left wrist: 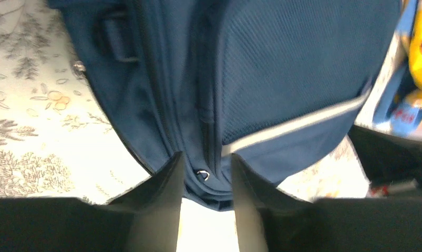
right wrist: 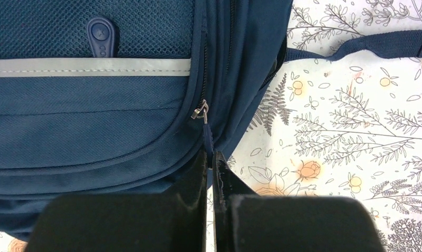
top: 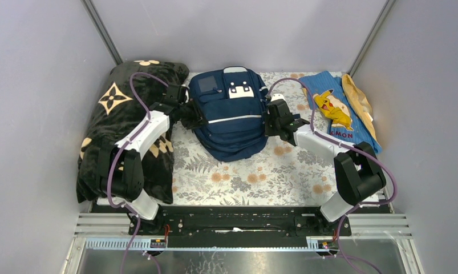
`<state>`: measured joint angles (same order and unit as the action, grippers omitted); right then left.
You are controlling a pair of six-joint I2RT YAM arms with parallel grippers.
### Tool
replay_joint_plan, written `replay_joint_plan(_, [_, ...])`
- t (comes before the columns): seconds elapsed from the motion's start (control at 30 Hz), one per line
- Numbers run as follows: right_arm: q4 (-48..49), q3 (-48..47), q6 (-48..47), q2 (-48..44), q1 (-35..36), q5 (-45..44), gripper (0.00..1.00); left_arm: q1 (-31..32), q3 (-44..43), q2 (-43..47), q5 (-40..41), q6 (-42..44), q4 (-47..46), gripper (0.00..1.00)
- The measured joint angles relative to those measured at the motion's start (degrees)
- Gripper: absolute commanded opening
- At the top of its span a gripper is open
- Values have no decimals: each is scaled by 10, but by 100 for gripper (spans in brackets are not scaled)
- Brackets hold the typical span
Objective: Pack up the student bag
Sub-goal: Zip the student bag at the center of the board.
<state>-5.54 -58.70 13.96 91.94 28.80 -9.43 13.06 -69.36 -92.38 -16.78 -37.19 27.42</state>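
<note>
The navy student bag [top: 229,114] lies flat on the floral cloth, front pocket up, with a pale stripe across it. My left gripper [top: 195,119] is at the bag's left side. In the left wrist view its fingers [left wrist: 164,194] are part-way open over a bunched fold of the bag's edge [left wrist: 206,191], beside a small metal zip ring [left wrist: 202,175]. My right gripper [top: 270,123] is at the bag's right side. In the right wrist view it [right wrist: 213,157] is shut on the blue zip pull cord [right wrist: 208,139], which hangs from a metal slider [right wrist: 199,110].
A black blanket with tan flowers [top: 121,125] is piled at the left under my left arm. A light-blue cloth with a yellow cartoon figure [top: 337,108] and a yellow item [top: 357,100] lie at the back right. A bag strap [right wrist: 377,44] trails onto the floral cloth [top: 255,177]. Grey walls enclose the table.
</note>
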Motion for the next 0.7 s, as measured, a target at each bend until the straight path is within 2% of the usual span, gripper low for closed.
replay_joint_plan(0.03, [0, 1, 0, -1, -2, 5, 0, 0, -3, 0, 16, 8, 2, 67])
replay_joint_plan(0.1, [-1, 6, -1, -7, -7, 17, 0, 5, -4, 11, 58, 25, 6, 73])
replay_joint_plan(0.17, [-3, 7, -2, -13, -10, 28, 0, 18, -3, 31, 107, 54, 10, 74])
replay_joint_plan(0.23, [-6, 7, -4, -19, -11, 38, 0, 58, -2, 64, 149, 95, 5, 73])
replay_joint_plan(0.43, [-14, 7, -2, -36, -13, 60, 0, 226, 40, 136, 177, 226, -87, 73])
replay_joint_plan(0.53, [-14, 7, 1, -46, -15, 62, 0, 293, 76, 136, 190, 289, -131, 72])
replay_joint_plan(0.7, [-2, 24, 12, -62, -17, 70, 0, 354, 107, 96, 251, 375, -210, 72])
